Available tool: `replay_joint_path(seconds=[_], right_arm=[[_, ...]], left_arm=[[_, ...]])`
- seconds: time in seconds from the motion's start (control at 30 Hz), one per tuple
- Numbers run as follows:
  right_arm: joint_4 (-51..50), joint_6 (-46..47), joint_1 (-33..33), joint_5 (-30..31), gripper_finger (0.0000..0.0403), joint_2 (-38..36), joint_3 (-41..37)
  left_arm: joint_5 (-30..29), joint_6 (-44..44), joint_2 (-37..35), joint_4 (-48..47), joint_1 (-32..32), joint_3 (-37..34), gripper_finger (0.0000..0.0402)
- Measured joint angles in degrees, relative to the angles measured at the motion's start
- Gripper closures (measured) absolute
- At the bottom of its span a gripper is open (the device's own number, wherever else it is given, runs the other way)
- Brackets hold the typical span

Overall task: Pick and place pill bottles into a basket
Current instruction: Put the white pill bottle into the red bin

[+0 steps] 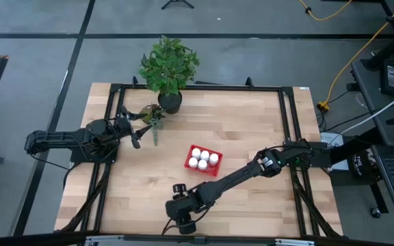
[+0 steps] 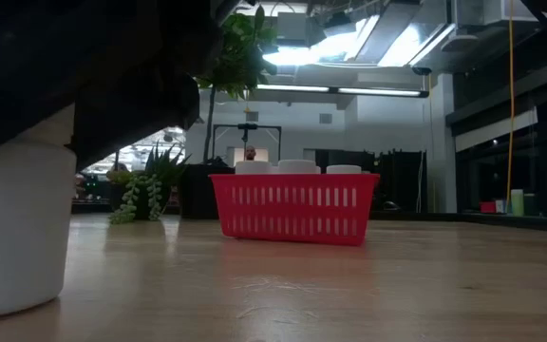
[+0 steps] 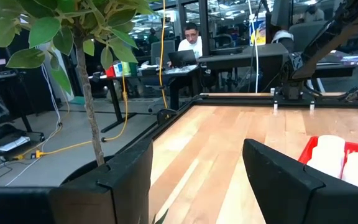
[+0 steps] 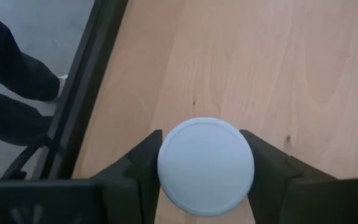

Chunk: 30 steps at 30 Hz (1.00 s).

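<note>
Right gripper point(image 4: 205, 171) is down at the near edge of the tabletop point(image 1: 252, 123), jaws closed on the cap of one pill bottle point(image 4: 205, 166), fingers point(image 4: 135, 165) touching both sides. In the low view that bottle point(image 2: 17, 228) stands on the wood, close to the camera. Red basket point(image 1: 204, 161) sits mid-tabletop, well apart from it, holding five white bottles point(image 1: 203, 159). Left gripper point(image 1: 139, 133) waits near the left side beside the potted plant point(image 1: 169, 68), jaws open, holding nothing. A person point(image 3: 192, 40) sits at a desk beyond the tabletop.
</note>
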Motion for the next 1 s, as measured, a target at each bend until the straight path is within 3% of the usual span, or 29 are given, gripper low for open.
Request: replay_joint_path(seconds=[0.23,0.3,0.37,0.73,0.9,1.0], right_arm=[[-2.7,2.6,0.0,0.2,0.0234,0.2,4.1],[-5.9,1.6,0.0,2.8,0.0234,0.0,7.5],[-8.1,1.3,-0.1,5.8,0.0234,-3.6,5.7],[-45.6,14.2,0.1,22.5,0.0234,-17.4,6.8],[-45.5,14.8,0.9,26.1,0.0234,-22.8,-2.1],[-33.2,14.8,1.0,23.8,0.0234,-28.0,-15.2]], left_arm=[[0.0,0.0,0.0,0.0,0.0,0.0,0.0155],[0.0,0.0,0.0,0.0,0.0,0.0,0.0156],[0.0,0.0,0.0,0.0,0.0,0.0,0.0157],[0.0,0.0,0.0,-0.4,0.0,0.0,0.0157],[0.0,0.0,0.0,-0.9,0.0,0.0,0.0157],[0.0,0.0,0.0,-0.9,0.0,0.0,0.0155]])
